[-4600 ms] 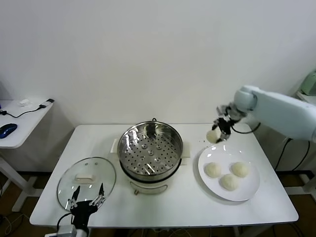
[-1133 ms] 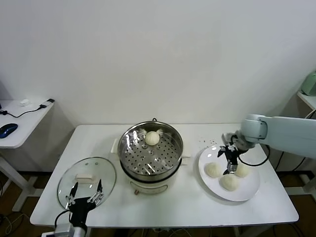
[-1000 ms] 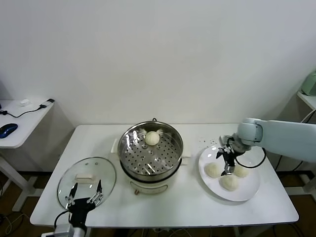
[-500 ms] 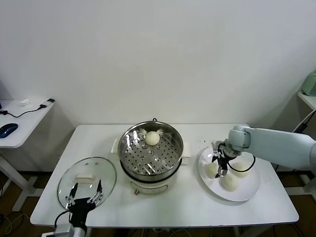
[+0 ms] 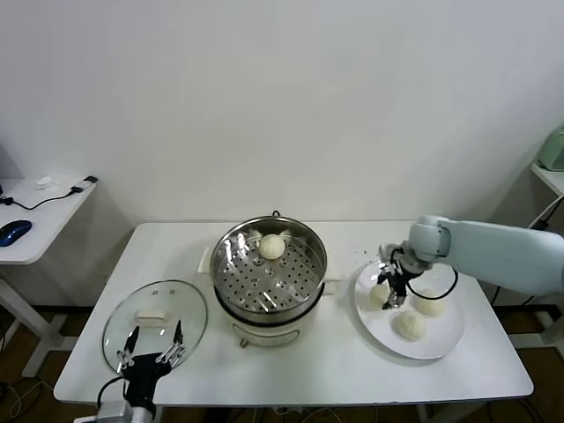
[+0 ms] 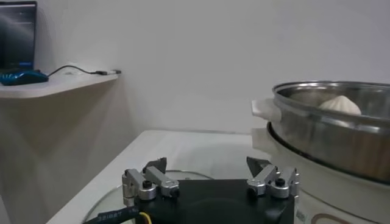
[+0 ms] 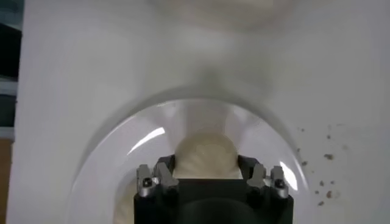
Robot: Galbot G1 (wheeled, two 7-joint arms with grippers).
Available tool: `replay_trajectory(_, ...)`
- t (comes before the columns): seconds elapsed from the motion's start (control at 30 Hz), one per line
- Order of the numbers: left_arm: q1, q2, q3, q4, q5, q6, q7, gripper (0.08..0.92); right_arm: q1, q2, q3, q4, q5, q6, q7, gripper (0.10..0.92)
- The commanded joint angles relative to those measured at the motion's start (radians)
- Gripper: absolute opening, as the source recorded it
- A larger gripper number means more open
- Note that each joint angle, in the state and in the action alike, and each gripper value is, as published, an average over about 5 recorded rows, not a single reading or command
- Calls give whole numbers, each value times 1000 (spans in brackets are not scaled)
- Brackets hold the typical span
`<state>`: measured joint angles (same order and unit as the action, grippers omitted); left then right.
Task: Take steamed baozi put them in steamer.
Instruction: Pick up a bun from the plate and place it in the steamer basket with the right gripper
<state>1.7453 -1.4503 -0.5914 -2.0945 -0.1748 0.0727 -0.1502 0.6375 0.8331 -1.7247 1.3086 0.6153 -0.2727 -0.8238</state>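
Observation:
The steamer (image 5: 231, 284) stands mid-table with one steamed baozi (image 5: 271, 246) at the back of its perforated tray; that bun (image 6: 340, 105) also peeks over the steamer's rim (image 6: 317, 92) in the left wrist view. On the white plate (image 5: 441, 349) lie three more baozi. My right gripper (image 5: 394, 286) is shut on the leftmost one (image 5: 378, 296); the right wrist view shows its fingers (image 7: 166, 165) pressed against both sides of that bun (image 7: 206, 152), low over the plate (image 7: 122, 146). My left gripper (image 5: 152, 345) hangs open at the table's front left.
The glass lid (image 5: 132, 310) with a white handle lies flat at the front left, under the left gripper (image 6: 210, 164). Two free buns (image 5: 430, 305) (image 5: 409, 325) sit right of the grasped one. A side table (image 5: 44, 220) with a blue mouse (image 5: 13, 232) is at far left.
My right gripper put a bun in the steamer, came back down to the leftmost bun on the plate and closed its fingers around it. The left arm stayed still.

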Motion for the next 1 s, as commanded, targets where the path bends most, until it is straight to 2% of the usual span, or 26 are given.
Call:
replay_trajectory(0.03, -2, 3, 3, -7, 0, 6, 1, 823, 484, 84, -206, 112, 271, 20, -93, 687)
replay_trajectory(0.23, -9, 13, 11, -12, -1, 9, 1, 823, 627, 271, -137, 166, 515, -40, -62, 687)
replay_trajectory(0.37, -14, 16, 19, -13, -1, 4, 0, 823, 590, 415, -27, 174, 643, -106, 29, 687)
replay_trajectory(0.47, -16, 20, 20, -13, -1, 2, 0, 823, 518, 499, 33, 173, 686, -147, 97, 687)
replay_trajectory(0.7, -17, 19, 23, -10, -2, 0, -1, 823, 295, 642, 54, 86, 628, -183, 163, 687)
replay_trajectory(1.0, -15, 24, 17, -2, -6, -6, -1, 823, 130, 698, 25, -84, 473, -192, 179, 687)
